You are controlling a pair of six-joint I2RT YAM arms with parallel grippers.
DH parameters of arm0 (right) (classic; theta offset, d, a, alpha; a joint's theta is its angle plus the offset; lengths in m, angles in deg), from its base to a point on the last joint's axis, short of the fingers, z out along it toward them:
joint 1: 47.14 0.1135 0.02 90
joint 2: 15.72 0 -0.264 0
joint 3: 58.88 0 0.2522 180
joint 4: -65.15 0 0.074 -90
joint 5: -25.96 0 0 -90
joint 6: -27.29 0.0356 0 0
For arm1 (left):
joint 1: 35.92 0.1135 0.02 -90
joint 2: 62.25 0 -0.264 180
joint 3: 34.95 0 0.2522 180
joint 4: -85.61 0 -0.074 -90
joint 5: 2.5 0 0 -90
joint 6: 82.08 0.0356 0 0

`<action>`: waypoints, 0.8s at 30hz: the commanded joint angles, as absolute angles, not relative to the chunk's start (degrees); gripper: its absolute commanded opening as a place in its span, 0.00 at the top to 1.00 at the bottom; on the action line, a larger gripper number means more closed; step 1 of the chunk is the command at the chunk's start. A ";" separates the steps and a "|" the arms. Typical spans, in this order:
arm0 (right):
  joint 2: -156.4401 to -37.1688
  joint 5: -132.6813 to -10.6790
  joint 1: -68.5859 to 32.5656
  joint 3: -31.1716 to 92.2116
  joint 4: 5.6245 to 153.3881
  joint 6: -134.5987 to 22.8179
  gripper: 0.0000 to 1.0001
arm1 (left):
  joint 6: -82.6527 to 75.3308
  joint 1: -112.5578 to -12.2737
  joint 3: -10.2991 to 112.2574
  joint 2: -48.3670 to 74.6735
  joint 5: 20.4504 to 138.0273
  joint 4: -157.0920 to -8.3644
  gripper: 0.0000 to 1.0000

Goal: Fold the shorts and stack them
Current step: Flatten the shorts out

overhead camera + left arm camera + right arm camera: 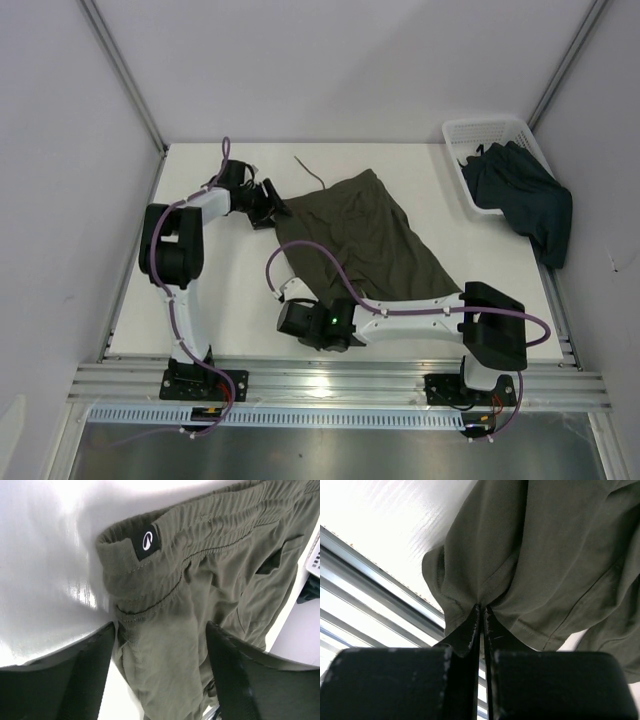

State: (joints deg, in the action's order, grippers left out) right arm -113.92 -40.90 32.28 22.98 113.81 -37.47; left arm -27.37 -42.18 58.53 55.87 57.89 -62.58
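**Item 1. Right gripper (pixel 481 614), near table edge.**
- State: fingers pressed together, pinching the leg hem of the olive-green shorts (pixel 370 235). A small tuck of cloth is caught at the tips.
- Likely purpose: to hold one near corner so the garment can be lifted and carried over for a fold.

**Item 2. Olive-green shorts, middle of the table (pixel 230 290).**
- Position: lying mostly flat on a diagonal, with the leg ends toward the near side and the waistband toward the far left. Not yet folded.
- Note: the spread layout leaves both the hem and the waistband within reach of one arm each.

**Item 3. Left gripper (pixel 160 647), far left, at the waistband corner.**
- State: fingers spread wide, one on either side of the waistband end by the small black label (pixel 147 540). The cloth sits between them, and nothing is clamped.
- Contact: whether a pad already touches the fabric cannot be told.
- Likely purpose: positioned to take the second corner, matching the right-hand pinch.

**Item 4. Dark navy-teal shorts (pixel 525 195), far right.**
- Position: bunched and draped over the rim of the white mesh basket (pixel 470 130), hanging partly down its outer side. They lie well apart from the olive pair, and neither gripper is on them.
- Judgement: awaiting their turn, so stacking is not begun.
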 commanded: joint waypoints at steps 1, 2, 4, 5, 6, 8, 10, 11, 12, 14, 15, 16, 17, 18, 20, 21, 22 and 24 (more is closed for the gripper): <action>-114.42 -39.78 33.45 22.83 113.28 -37.83 1.00 | -26.53 -41.46 58.87 53.32 58.67 -65.42 0.36; -114.42 -39.69 33.63 22.91 113.36 -38.09 1.00 | -26.53 -41.28 59.75 53.85 58.58 -65.42 0.42; -114.25 -39.69 34.60 23.09 113.54 -38.88 1.00 | -26.80 -40.93 60.81 55.43 59.19 -65.51 0.65; -114.16 -39.95 34.95 23.09 113.71 -39.15 1.00 | -26.97 -40.93 61.51 55.95 59.46 -65.94 0.73; -114.16 -40.22 35.21 23.26 113.80 -39.59 1.00 | -27.06 -40.75 61.86 56.83 59.72 -65.86 0.82; -114.07 -40.22 36.53 23.88 114.07 -40.64 1.00 | -26.97 -40.58 63.62 57.36 59.81 -65.16 1.00; -114.34 -40.57 37.24 24.67 114.59 -41.61 1.00 | -27.06 -40.31 64.32 56.67 60.69 -64.72 1.00; -114.60 -40.92 38.11 25.89 114.68 -41.96 1.00 | -27.06 -40.22 64.50 56.23 61.04 -64.37 1.00; -114.86 -41.45 38.55 26.68 114.42 -42.31 1.00 | -26.97 -40.05 64.59 55.70 61.31 -64.02 1.00; -115.48 -42.06 39.61 29.13 113.72 -43.36 1.00 | -26.71 -39.78 65.55 54.47 62.19 -63.23 1.00; -116.00 -42.68 40.31 30.11 112.93 -43.46 1.00 | -26.71 -39.61 65.73 54.38 62.19 -62.35 1.00; -117.31 -44.68 40.66 30.99 112.40 -43.80 1.00 | -26.71 -39.52 66.78 54.20 62.27 -61.82 1.00; -118.20 -45.49 41.01 31.96 111.88 -44.42 1.00 | -26.71 -39.43 67.05 54.12 62.01 -61.47 1.00; -120.29 -46.28 41.89 33.71 111.17 -44.60 1.00 | -26.71 -39.43 67.49 53.94 61.84 -60.94 1.00; -122.50 -47.16 42.77 35.73 110.99 -44.77 1.00 | -26.97 -39.34 67.84 53.50 61.66 -60.67 1.00; -123.38 -47.86 43.47 37.14 110.56 -45.04 0.97 | -27.06 -39.34 68.10 53.33 61.49 -60.50 1.00; -124.17 -48.22 43.91 37.50 110.12 -45.13 0.91 | -27.24 -39.26 68.80 53.06 61.40 -60.24 1.00; -123.57 -47.96 44.18 36.37 108.27 -43.90 0.45 | -27.50 -38.82 69.77 52.53 61.05 -59.88 1.00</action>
